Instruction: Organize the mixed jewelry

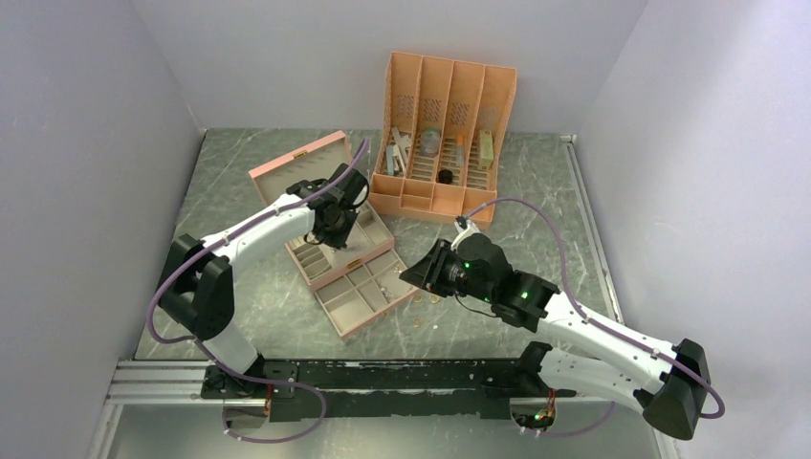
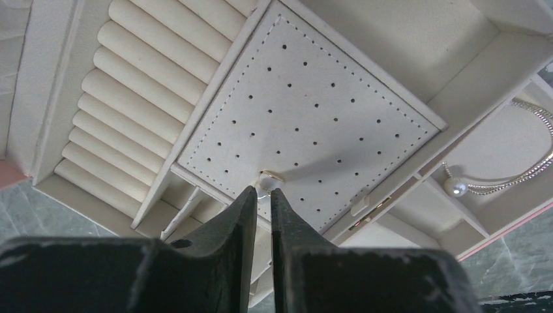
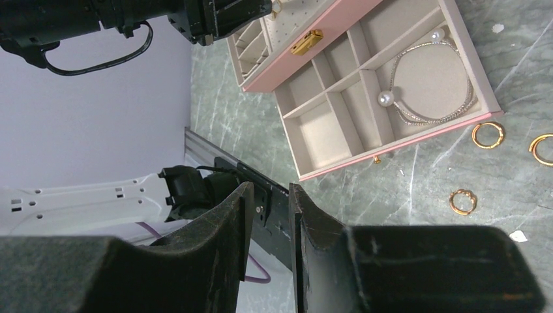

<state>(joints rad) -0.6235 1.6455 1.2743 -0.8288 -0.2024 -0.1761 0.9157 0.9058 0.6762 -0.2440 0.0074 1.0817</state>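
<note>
Bending over the box (image 1: 298,164), left pincer (image 2: 262,190) nips a ring (image 2: 267,179); right pincer (image 3: 270,190) hovers ajar.

Rings (image 3: 488,135) lie on the table (image 3: 417,189) just beside the drawer (image 3: 323,134) (necklace (image 3: 386,99) inside), organizer (image 1: 445,134) behind.

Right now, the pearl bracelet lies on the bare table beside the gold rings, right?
No. The pearl bracelet lies inside a compartment of the pink drawer; the gold rings lie on the table beside that drawer. The right wrist view shows it.
</note>
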